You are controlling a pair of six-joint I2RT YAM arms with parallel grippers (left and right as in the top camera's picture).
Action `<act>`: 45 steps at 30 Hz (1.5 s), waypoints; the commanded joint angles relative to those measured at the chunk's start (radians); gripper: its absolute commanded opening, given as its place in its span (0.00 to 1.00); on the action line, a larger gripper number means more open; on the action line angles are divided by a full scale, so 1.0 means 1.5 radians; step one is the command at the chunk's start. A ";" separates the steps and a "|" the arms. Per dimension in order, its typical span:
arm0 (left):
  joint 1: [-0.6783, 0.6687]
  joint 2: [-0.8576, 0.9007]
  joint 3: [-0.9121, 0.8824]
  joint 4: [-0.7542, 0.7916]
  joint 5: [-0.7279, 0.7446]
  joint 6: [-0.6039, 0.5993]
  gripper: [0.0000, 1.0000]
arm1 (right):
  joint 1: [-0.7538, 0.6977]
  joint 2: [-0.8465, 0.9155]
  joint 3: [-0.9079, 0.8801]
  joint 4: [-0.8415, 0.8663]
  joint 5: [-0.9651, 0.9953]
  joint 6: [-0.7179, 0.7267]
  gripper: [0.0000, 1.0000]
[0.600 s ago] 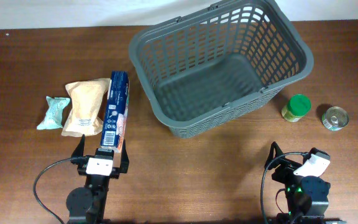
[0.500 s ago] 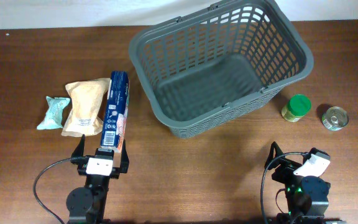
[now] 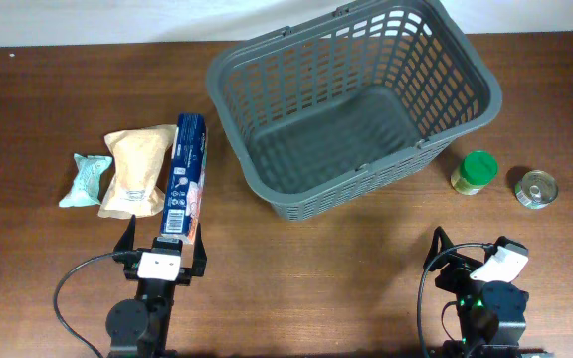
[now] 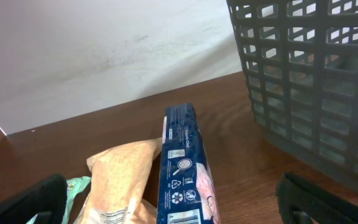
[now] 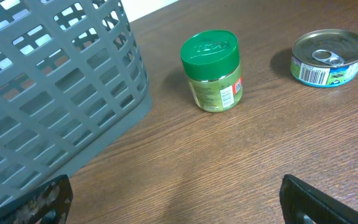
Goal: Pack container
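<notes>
Basket stands empty, ahead and right of the left gripper, ahead and left of the right gripper. Both have fingers spread, holding nothing. First pick is still to come: the box, still below and ahead of the left fingers, calls for pinching.
</notes>
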 commanded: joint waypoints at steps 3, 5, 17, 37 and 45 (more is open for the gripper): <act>-0.003 -0.002 -0.002 -0.005 -0.005 0.001 0.99 | 0.006 -0.005 -0.005 -0.003 0.008 -0.002 0.99; -0.003 -0.002 -0.002 -0.005 -0.005 0.001 0.99 | 0.006 -0.005 -0.005 -0.003 0.008 -0.002 0.99; -0.003 -0.002 -0.002 -0.005 -0.007 -0.029 0.99 | 0.006 -0.005 -0.005 0.003 0.033 -0.002 0.99; -0.003 0.082 0.206 -0.175 0.023 -0.211 0.99 | 0.006 0.117 0.217 -0.041 -0.036 -0.094 0.99; -0.003 0.358 0.518 -0.271 0.023 -0.211 0.99 | 0.006 0.470 0.555 -0.173 -0.010 -0.156 0.99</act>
